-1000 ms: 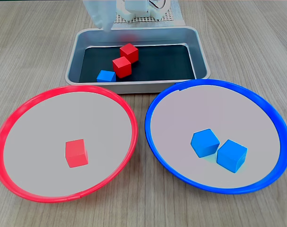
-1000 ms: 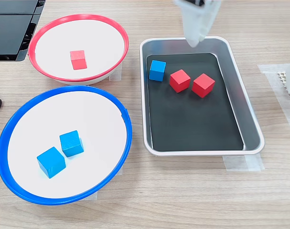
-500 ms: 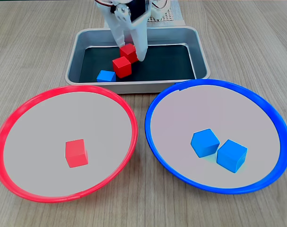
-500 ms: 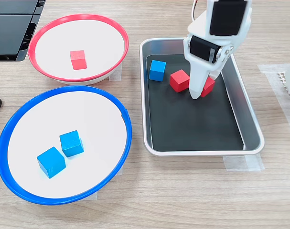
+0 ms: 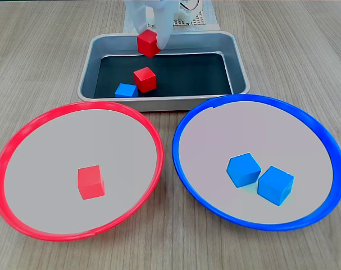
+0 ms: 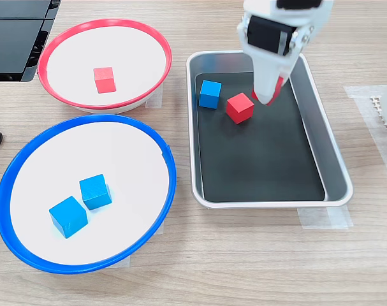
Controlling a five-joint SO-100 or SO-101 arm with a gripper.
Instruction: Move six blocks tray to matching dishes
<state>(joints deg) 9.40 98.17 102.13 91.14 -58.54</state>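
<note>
Pale wood-grain laminate covers the desk (image 5: 305,50), and on it we see, from largest down, the two round dishes, the tray, and the cubes. In both fixed views the blue-rimmed dish (image 5: 184,169) and the red-rimmed dish (image 5: 7,163) are shallow, smooth bowls with matte grey-white centres. Two blue blocks (image 5: 243,169) sit touching in the blue one; one red block (image 5: 91,181) sits alone in the red one.

Beyond them lies the tray (image 5: 240,67), a rectangular brushed-metal pan with rounded corners, a raised rim and a dark bottom. On its floor rest a red cube (image 5: 144,79) and a blue cube (image 5: 125,90), just beside each other.

Our white end effector (image 5: 149,44) is closed on a third red cube, the held block (image 5: 148,43), lifted clear of the tray floor above the tray's far end. In a fixed view it hides most of that cube (image 6: 279,87).

We judge the carry to the red-rimmed dish as the risky part. The cube is small, matte and hard-edged, seemingly pinched near the fingertips, so a slight twist could let it slip. Released from too high, it could bounce on the dish's smooth surface, roll out, or knock the block already there.
</note>
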